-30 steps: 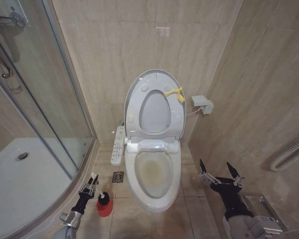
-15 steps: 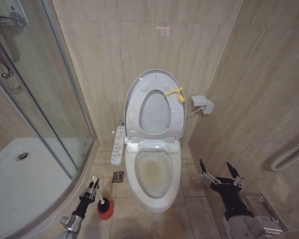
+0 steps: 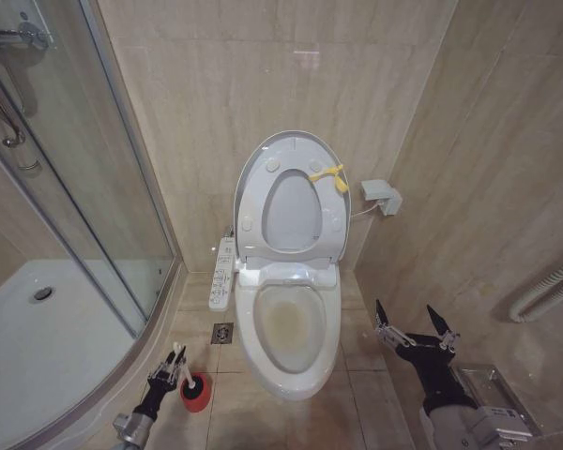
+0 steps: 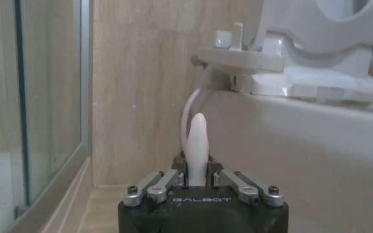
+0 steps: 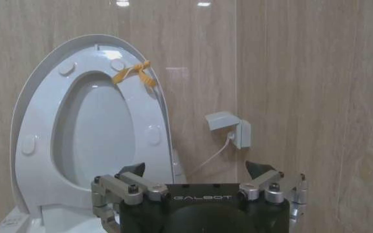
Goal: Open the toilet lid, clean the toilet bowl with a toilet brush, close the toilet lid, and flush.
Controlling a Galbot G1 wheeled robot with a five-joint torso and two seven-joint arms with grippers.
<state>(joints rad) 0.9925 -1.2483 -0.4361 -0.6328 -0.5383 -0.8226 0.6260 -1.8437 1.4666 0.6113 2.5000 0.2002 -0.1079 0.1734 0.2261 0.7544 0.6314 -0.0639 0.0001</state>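
Lid: toilet lid (image 3: 289, 192) stands raised against the back wall, the seat ring up with it, a yellow loop tag (image 3: 333, 175) near its top edge.
Bowl: toilet bowl (image 3: 291, 328) lies uncovered below, its inside stained yellowish, with the side button panel (image 3: 222, 274) on my left of it.
Brush: toilet brush (image 3: 180, 365) sits low on the floor to my left of the bowl, its white handle leaning up out of the red holder cup (image 3: 196, 392).
Left gripper: my left gripper (image 3: 169, 367) is down at the floor just beside the red cup, its fingers (image 4: 167, 180) clamped on the brush handle; in my left wrist view the rounded cream tip (image 4: 197, 128) pokes up between them.
Right gripper: my right gripper (image 3: 415, 325) hangs on my right of the bowl, well apart from it, its 2 fingers spread wide and holding nothing.
Surroundings: glass shower enclosure (image 3: 66, 187) and white shower tray (image 3: 38, 347) stand on my left.
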